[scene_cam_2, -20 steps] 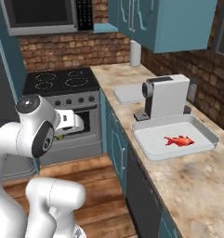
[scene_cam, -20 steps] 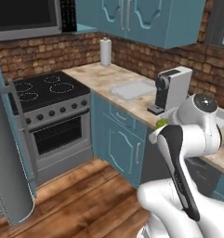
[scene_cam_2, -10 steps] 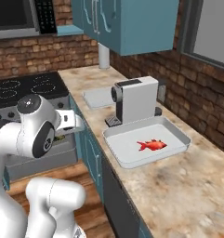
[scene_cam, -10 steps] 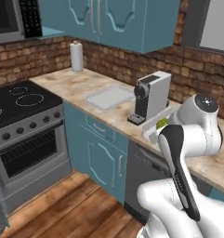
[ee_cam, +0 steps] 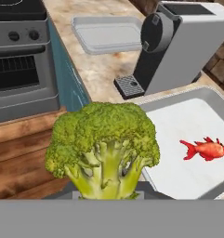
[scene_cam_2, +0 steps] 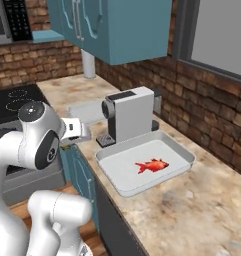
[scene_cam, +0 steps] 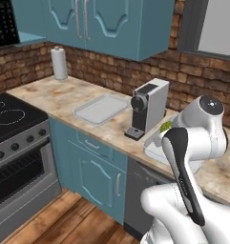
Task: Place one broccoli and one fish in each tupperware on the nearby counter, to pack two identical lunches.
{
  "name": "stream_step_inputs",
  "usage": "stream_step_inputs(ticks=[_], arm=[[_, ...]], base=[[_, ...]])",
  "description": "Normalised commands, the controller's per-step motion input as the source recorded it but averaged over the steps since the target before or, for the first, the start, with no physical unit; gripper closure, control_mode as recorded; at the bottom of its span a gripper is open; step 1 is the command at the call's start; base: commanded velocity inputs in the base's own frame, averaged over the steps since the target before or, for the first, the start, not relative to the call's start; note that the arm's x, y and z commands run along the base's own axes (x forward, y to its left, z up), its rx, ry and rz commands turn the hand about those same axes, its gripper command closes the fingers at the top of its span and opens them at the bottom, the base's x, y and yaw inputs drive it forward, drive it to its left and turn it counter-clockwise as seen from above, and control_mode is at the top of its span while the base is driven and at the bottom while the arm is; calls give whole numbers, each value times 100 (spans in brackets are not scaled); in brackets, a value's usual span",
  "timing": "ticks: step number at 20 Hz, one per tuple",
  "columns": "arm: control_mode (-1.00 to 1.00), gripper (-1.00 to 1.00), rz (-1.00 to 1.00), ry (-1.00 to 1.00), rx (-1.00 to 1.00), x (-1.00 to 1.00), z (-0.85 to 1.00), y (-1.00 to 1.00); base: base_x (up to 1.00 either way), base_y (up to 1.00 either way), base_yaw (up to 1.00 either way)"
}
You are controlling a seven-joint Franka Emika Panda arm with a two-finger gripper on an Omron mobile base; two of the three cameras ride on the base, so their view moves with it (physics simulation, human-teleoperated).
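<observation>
While the arm hangs off the cabinet front, status reads:
Counter [scene_cam_2: 207, 205]: tan stone over teal cabinets, runs from stove [scene_cam: 11, 119] to window side.
Coffee machine [scene_cam_2: 129, 114]: upright betw. the two trays.
Near tupperware [scene_cam_2: 176, 150]: just beside machine, red fish [scene_cam_2: 152, 166] lying inside.
Far tupperware [scene_cam: 101, 107]: stove side of machine.
Gripper [ee_cam: 106, 193]: clamped tight on broccoli [ee_cam: 104, 144] stalk, head up, off counter edge nr the fish tray.
</observation>
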Motion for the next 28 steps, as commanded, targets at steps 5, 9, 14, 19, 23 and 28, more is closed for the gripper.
stream_step_inputs(ticks=[5,9,14,19,23,28], arm=[[100,100,0,0,0,0,0,0],[-100,100,-6,0,0,11,0,-12],[-100,100,-27,0,0,40,-7,-51],[-100,100,-25,8,5,44,-7,-55],[-100,100,-13,22,19,46,-21,-62],[-100,100,-3,10,13,43,-39,-26]], base=[[53,-48,-25],[38,-34,-19],[0,0,0],[0,0,0],[0,0,0],[0,0,0]])
